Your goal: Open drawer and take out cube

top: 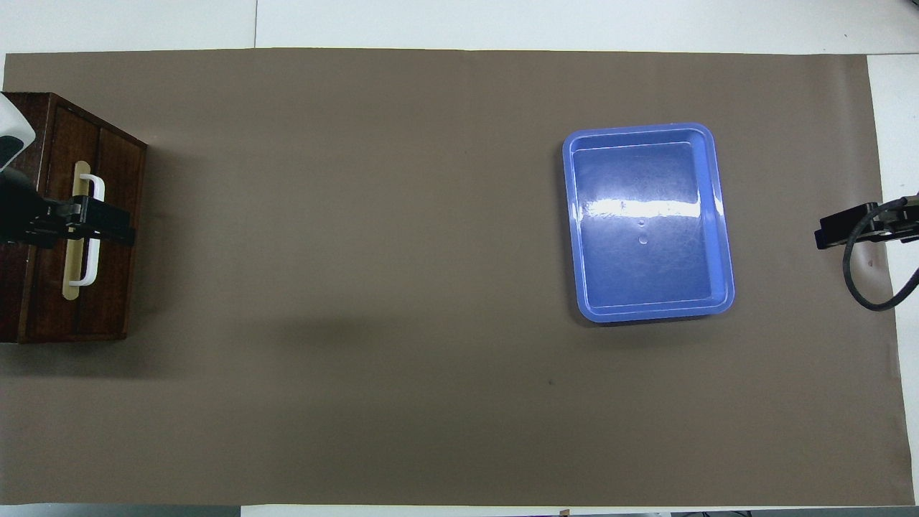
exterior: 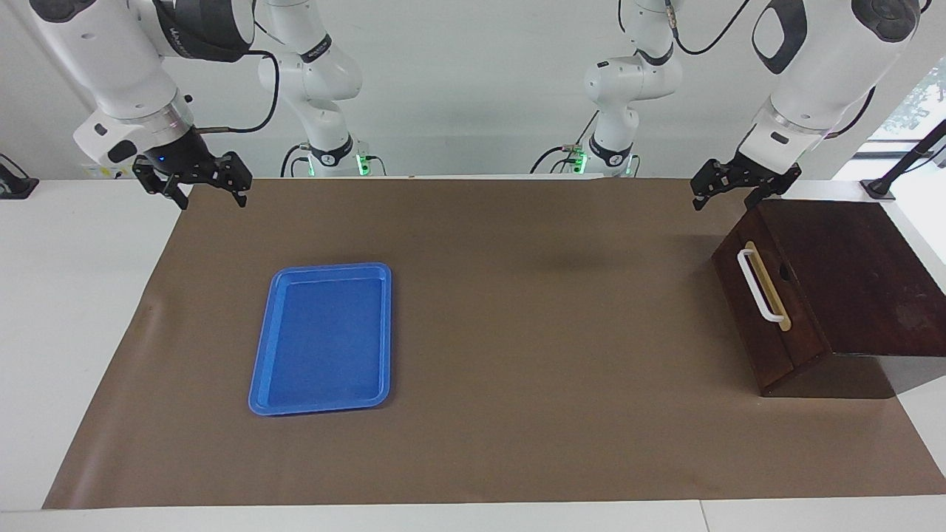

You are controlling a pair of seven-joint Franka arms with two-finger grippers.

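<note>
Both pincers are seen spread wide and empty: the left pincer (exterior: 743,185) is raised over the front of the drawer (exterior: 761,295), the right pincer (exterior: 194,179) over the desk (exterior: 562,414) edge at the right arm's end. The drawer is shut in its box (exterior: 857,281) at the left arm's end, its front and long white handle (exterior: 760,285) turned toward the blue tray (exterior: 323,338). Bare brown mat is left between drawer and tray.
</note>
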